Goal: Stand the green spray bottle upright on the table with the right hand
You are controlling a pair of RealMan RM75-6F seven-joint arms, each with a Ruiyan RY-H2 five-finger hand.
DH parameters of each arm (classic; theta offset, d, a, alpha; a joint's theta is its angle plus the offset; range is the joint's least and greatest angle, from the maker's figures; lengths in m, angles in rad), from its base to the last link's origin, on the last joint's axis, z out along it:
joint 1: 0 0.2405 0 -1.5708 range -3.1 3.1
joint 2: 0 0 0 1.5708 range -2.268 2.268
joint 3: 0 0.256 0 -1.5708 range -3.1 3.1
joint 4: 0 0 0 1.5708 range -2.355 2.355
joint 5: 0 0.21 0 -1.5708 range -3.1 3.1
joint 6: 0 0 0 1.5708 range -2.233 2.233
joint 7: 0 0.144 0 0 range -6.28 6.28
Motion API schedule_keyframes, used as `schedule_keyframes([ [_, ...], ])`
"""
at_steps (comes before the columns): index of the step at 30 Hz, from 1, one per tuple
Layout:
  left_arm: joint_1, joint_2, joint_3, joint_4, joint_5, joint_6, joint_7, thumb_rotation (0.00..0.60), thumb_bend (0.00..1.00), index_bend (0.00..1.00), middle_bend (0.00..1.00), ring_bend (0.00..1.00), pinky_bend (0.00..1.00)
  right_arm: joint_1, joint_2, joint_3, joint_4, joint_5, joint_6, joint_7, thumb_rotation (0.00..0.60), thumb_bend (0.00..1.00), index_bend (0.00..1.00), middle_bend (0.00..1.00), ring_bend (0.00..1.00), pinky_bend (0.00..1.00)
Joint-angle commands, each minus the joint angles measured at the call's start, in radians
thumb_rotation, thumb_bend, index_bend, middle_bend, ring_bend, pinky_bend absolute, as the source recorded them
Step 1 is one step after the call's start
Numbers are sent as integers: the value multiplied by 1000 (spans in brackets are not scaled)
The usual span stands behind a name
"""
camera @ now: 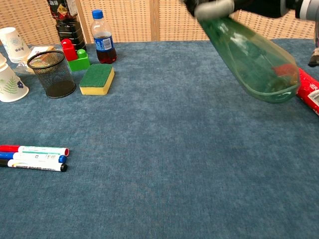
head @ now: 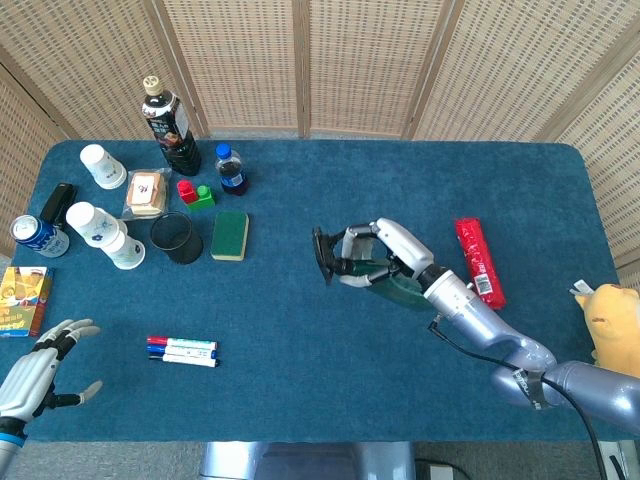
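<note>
My right hand (head: 385, 250) grips the green spray bottle (head: 395, 285) near its neck and holds it above the blue table (head: 300, 330). The bottle's black spray head (head: 322, 255) points left in the head view. In the chest view the translucent green bottle (camera: 249, 57) hangs tilted in the air, base down and to the right, and part of my right hand and its wrist show at the top edge. My left hand (head: 35, 375) is at the lower left corner, fingers spread, holding nothing.
A red packet (head: 479, 262) lies right of the bottle. At the back left stand a dark bottle (head: 170, 125), a small cola bottle (head: 231, 168), a mesh cup (head: 178, 238), a sponge (head: 230, 235), paper cups (head: 105, 235). Markers (head: 182, 350) lie near the front.
</note>
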Motion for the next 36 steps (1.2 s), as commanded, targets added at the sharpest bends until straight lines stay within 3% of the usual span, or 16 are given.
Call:
schedule_keyframes([
  [1, -2, 3, -2, 0, -3, -3, -2, 600, 303, 187, 154, 92, 24, -21, 10, 48, -32, 48, -1, 38, 600, 275, 648, 619, 544, 602],
  [8, -13, 19, -7, -6, -7, -16, -9, 600, 304, 184, 154, 92, 24, -69, -11, 142, -75, 154, 33, 91, 600, 278, 649, 621, 542, 602],
  [17, -25, 48, -11, -25, -14, -27, 2, 600, 304, 183, 154, 92, 24, -127, -113, 211, -54, 200, 140, 46, 600, 279, 650, 621, 542, 602],
  [27, -33, 65, -9, -39, -20, -42, 8, 600, 304, 181, 154, 92, 24, -160, -294, 233, 53, 208, 252, -84, 600, 275, 646, 621, 540, 602],
  [36, -35, 72, -8, -44, -21, -45, 7, 600, 304, 179, 154, 92, 24, -171, -432, 257, 182, 217, 287, -146, 600, 274, 645, 621, 519, 592],
])
